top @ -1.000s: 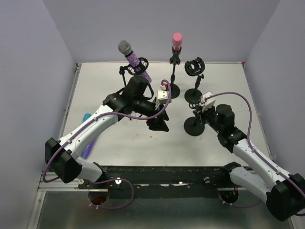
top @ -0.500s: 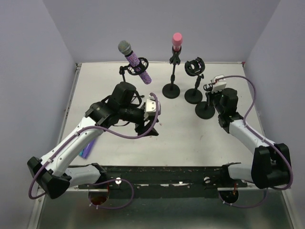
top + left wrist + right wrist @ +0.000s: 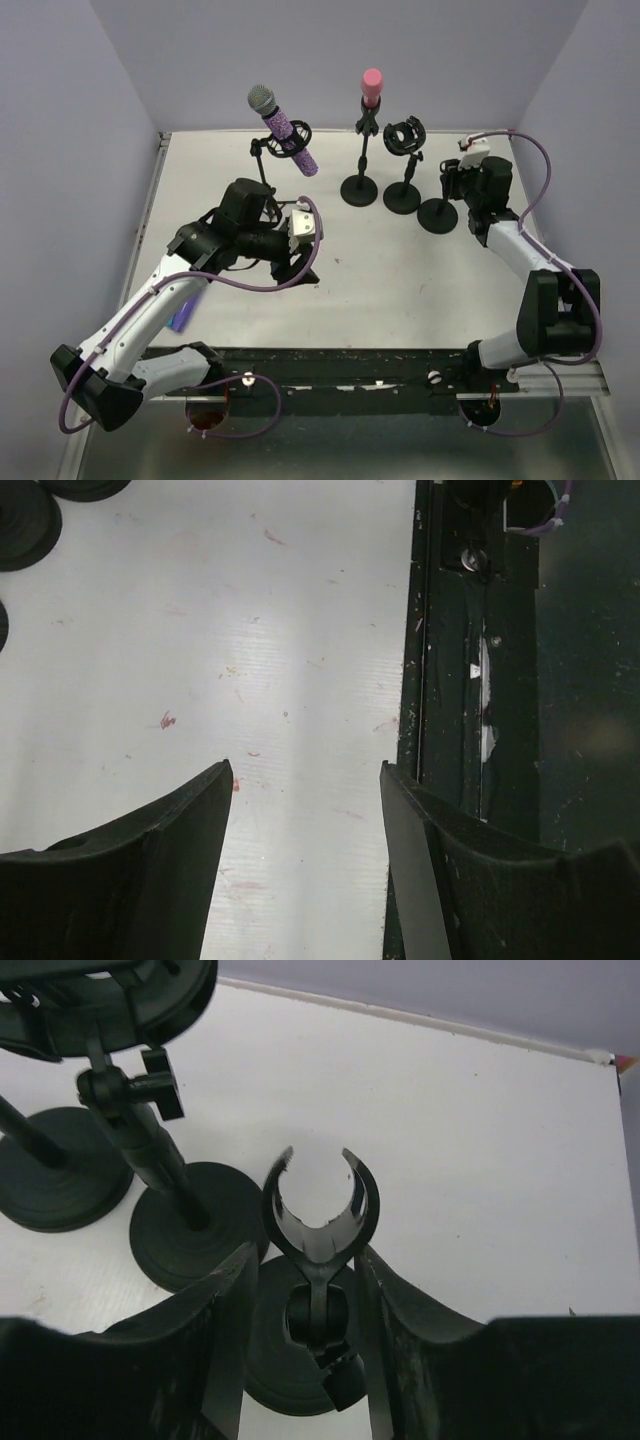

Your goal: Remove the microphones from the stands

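The purple microphone (image 3: pixel 285 128) sits tilted in its stand (image 3: pixel 263 162) at the back left, and a pink microphone (image 3: pixel 371 84) stands upright beside it. The empty clip stand (image 3: pixel 318 1205) has been moved to the back right. The right end effector (image 3: pixel 305 1255) has just released its stem. The left end effector (image 3: pixel 305 775) is released and empty, pulled back over the bench (image 3: pixel 300 630). I think a microphone must still be taken.

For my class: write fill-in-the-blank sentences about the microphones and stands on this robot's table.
The upright microphone is coloured ___. The purple microphone leans at the back ___ of the table. The U-shaped clip between the jaws of the right gripper holds ___ microphone. The jaws of the left gripper stand ___.
Missing words: pink; left; no; open.
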You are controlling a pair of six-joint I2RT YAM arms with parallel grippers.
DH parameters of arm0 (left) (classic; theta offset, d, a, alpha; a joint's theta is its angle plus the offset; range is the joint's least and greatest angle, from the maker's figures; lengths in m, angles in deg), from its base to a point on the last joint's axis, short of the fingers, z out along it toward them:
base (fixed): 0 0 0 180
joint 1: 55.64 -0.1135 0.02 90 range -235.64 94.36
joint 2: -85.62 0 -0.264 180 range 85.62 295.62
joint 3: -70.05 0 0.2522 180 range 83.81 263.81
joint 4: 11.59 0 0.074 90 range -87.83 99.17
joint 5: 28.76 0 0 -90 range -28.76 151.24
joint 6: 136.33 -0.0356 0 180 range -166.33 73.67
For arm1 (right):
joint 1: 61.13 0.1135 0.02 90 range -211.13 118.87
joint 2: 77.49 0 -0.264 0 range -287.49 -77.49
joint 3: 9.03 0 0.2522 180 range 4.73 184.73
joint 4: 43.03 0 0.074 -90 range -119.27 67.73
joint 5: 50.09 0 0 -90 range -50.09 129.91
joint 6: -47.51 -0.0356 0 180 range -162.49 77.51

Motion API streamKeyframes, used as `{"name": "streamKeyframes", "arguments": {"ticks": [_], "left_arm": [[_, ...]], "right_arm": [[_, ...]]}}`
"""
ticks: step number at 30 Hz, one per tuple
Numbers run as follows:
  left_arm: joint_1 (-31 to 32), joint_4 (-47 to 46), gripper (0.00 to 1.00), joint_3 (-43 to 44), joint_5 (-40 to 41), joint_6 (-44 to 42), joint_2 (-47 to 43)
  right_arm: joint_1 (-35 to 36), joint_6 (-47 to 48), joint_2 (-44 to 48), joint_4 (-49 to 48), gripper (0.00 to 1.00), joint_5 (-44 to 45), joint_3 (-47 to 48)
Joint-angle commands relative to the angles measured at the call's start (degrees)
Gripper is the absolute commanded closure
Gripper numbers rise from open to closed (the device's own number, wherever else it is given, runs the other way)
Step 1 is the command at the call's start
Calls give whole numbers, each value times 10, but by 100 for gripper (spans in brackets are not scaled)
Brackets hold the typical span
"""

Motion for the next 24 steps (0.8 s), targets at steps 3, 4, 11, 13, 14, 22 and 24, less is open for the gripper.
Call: {"name": "streamKeyframes", "arguments": {"ticks": [3, 4, 11, 13, 14, 22, 24], "left_arm": [[-52, -55, 31, -27, -40, 65, -24], [-65, -64, 31, -29, -48, 75, -25], [-105, -31, 32, -10, -62, 44, -31], [-105, 8, 32, 6, -56, -5, -33], [-104, 23, 32, 11, -53, -24, -34], [-112, 20, 32, 26, -40, -36, -17], [-112, 18, 32, 32, -39, -37, -13]], "right_arm": [[-2, -25, 66, 122, 38, -60, 52], [-2, -27, 78, 139, 35, -67, 54], [-2, -27, 154, 225, 27, -201, 81], [-2, -34, 154, 236, 25, -254, 99], [-2, -45, 147, 241, 23, -276, 112], [66, -124, 73, 197, 0, -312, 216], [100, -131, 61, 162, 0, -286, 230]]}}
